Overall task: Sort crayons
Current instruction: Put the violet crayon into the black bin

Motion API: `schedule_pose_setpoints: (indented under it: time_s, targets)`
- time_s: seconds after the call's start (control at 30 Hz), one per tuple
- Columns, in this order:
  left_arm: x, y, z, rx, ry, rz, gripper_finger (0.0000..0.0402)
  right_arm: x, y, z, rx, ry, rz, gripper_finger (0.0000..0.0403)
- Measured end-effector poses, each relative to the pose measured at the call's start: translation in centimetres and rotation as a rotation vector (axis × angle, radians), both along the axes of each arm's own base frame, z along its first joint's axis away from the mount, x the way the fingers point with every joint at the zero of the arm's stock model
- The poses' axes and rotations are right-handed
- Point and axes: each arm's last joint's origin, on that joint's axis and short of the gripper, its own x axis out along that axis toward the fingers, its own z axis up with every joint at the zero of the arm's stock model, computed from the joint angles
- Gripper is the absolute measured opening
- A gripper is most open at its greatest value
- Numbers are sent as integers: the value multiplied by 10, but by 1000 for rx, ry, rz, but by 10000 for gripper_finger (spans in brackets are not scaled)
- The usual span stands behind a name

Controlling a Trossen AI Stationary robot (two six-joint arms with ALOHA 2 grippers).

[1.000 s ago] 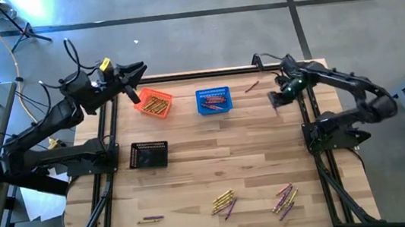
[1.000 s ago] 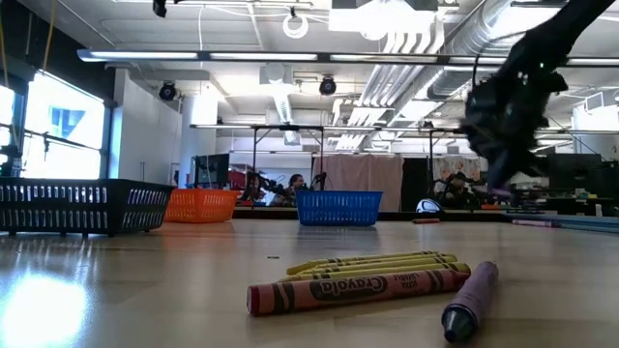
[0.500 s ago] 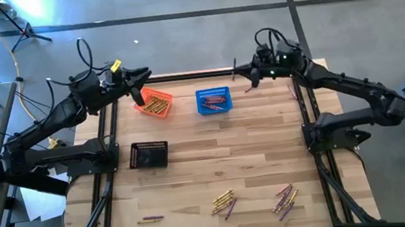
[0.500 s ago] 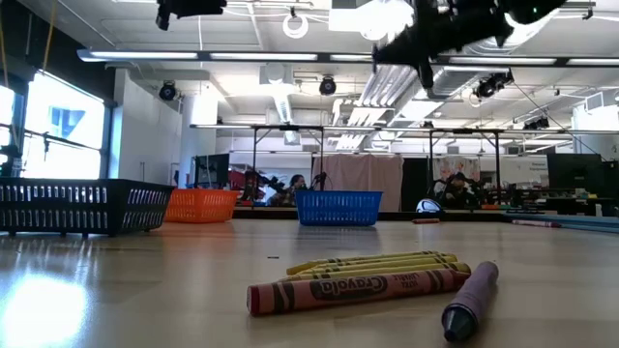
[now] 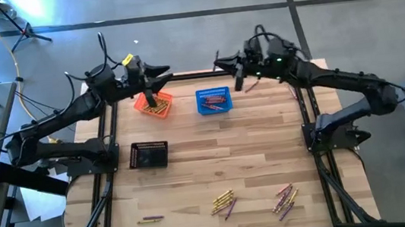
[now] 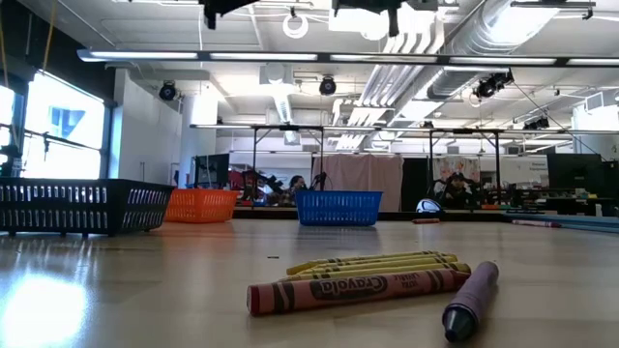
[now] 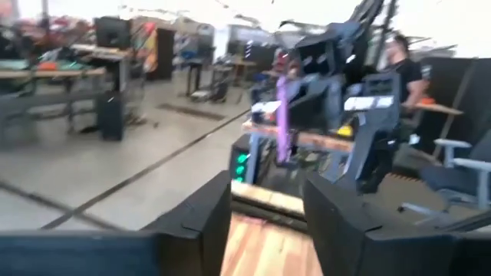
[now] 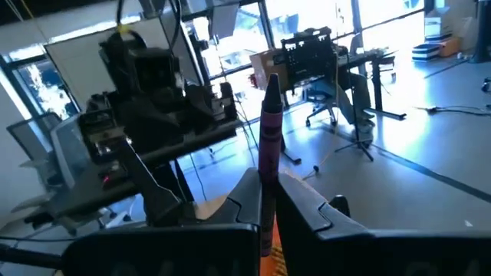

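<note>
Delivery step: right gripper (image 8: 266,201), shut on a purple crayon (image 8: 268,130), hangs beside the blue basket (image 5: 214,101). Left gripper (image 5: 152,98), open and empty, sits over the orange basket (image 5: 155,103). Next move likely calls for bringing the crayon to the left gripper, then handing it over.

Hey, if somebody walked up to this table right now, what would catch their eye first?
Probably the right gripper, raised near the blue basket at the table's far edge, pinching a purple crayon upright. Facing it, the left gripper hangs over the orange basket with its fingers apart and nothing between them. Loose crayons lie in small heaps along the near edge.
</note>
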Motion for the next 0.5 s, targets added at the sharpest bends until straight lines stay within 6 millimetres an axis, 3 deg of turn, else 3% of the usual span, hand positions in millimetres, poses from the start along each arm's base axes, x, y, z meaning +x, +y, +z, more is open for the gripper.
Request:
schedule_pose_setpoints:
  time_s: [0.2,0.5]
  targets:
    - [11,3,-1,32,-36,-58,196,42,1,-8,-70,72,49,9]
    - [11,4,-6,-18,-3,-57,217,76,-7,11,-192,61,64,9]
